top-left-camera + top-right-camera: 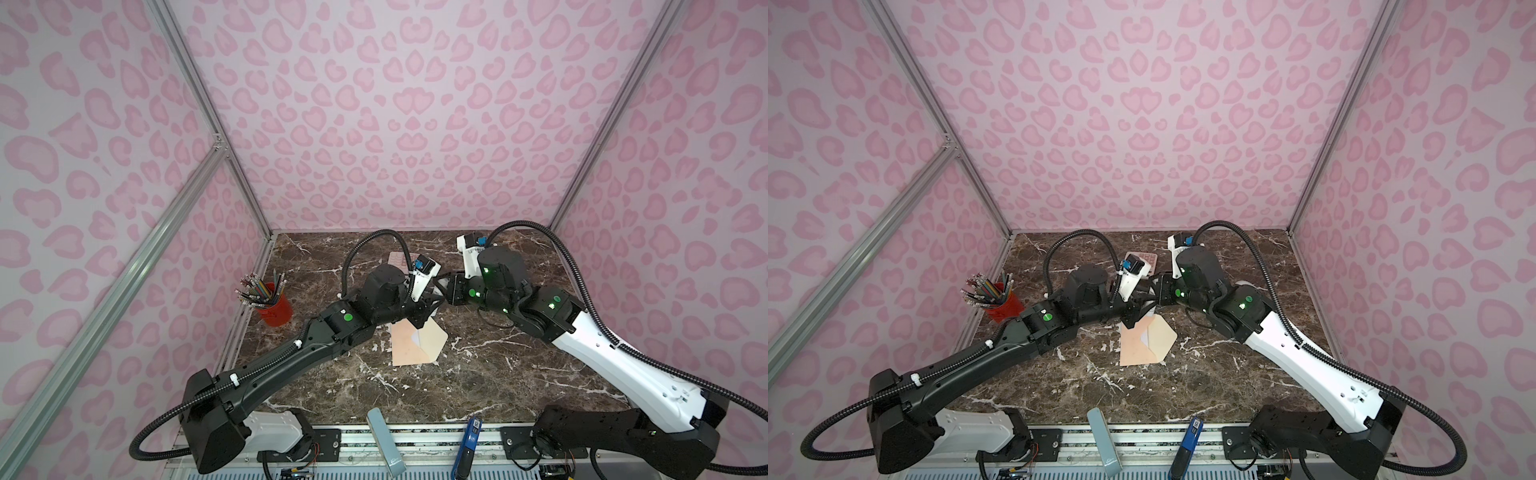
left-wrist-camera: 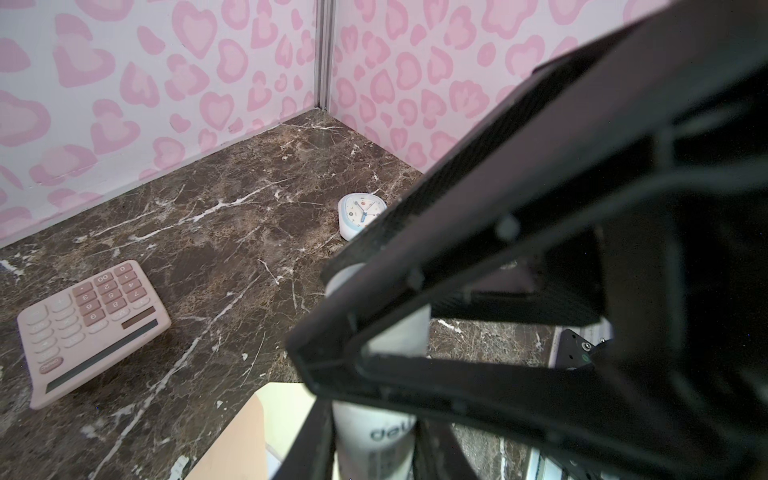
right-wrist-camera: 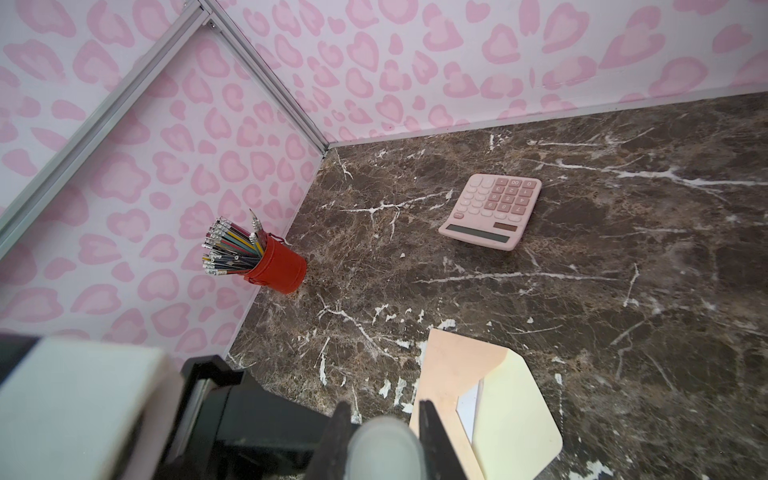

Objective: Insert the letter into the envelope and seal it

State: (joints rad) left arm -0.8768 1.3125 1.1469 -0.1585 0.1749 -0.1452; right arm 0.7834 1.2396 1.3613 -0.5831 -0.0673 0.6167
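Letter (image 3: 467, 409) is sitting mostly inside the envelope (image 3: 453, 365) lying flap-open on the table (image 3: 582, 270), leaving sealing, while left gripper (image 2: 374, 432) is clamping 1 glue stick (image 2: 395, 336) and right gripper (image 3: 383, 419) is pinching its cap (image 3: 382, 451).

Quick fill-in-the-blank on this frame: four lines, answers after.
1. The envelope lies with its flap ___.
2. The letter is tucked ___ the envelope.
3. The cup holding the pencils is coloured ___.
4. The calculator is coloured ___.
Answers: open; inside; red; pink.
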